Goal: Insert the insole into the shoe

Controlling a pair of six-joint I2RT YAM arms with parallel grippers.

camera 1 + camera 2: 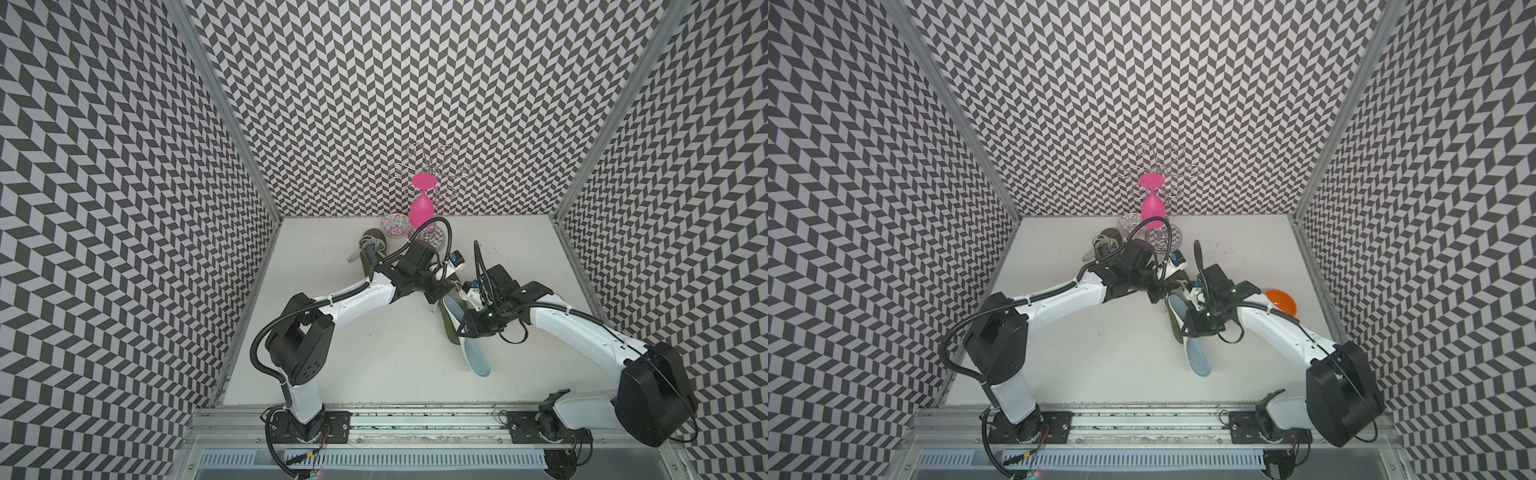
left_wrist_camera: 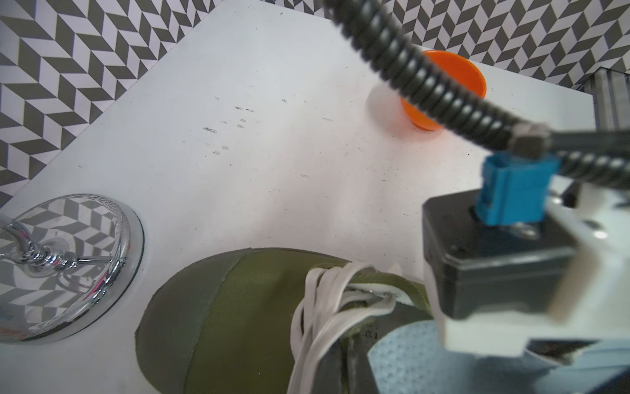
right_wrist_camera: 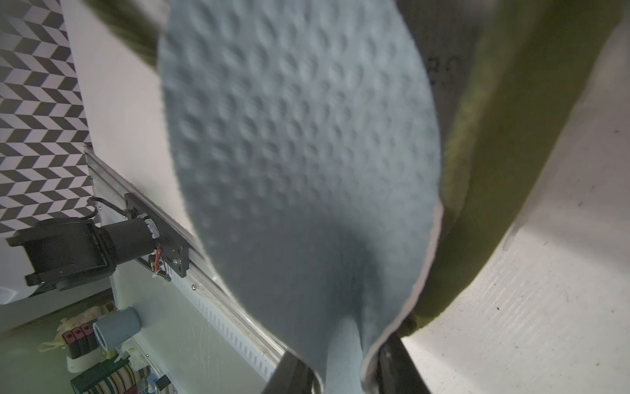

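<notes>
The right fingers (image 3: 395, 371) pinched the pale-blue insole (image 1: 478, 361) across a narrow part, creasing it into a shallow trough, as the right wrist view showed. The left fingers (image 1: 433, 296) were pressed together at the laced end of the olive-green shoe (image 1: 446, 326). What they gripped, if anything, could not be made out. The insole lay half home. One end sat inside the shoe's opening beside the white laces (image 2: 327, 307), while the other jutted past the heel collar over the white tabletop (image 1: 353, 353), towards the arms' bases.

Judged from this, the step in hand was feeding the insole forward. Doing it well would mean bracing the shoe against sliding and driving the insole along the shoe's length, low against its floor. The pinch would need easing so the crease flattened rather than buckled at the collar. A fresh grip nearer the free end would probably be needed.

How far the leading end reached under the tongue was hidden by the upper and the laces. The right arm covered the shoe's middle in both top views, and the left wrist view showed only the tips of its own fingers. Behind stood a second olive shoe (image 1: 371, 249), a patterned bowl (image 1: 395, 226) and a pink glass (image 1: 422, 205) hung upside down on a chrome rack (image 2: 68, 266). An orange bowl (image 1: 1281, 301) sat off to the side.
</notes>
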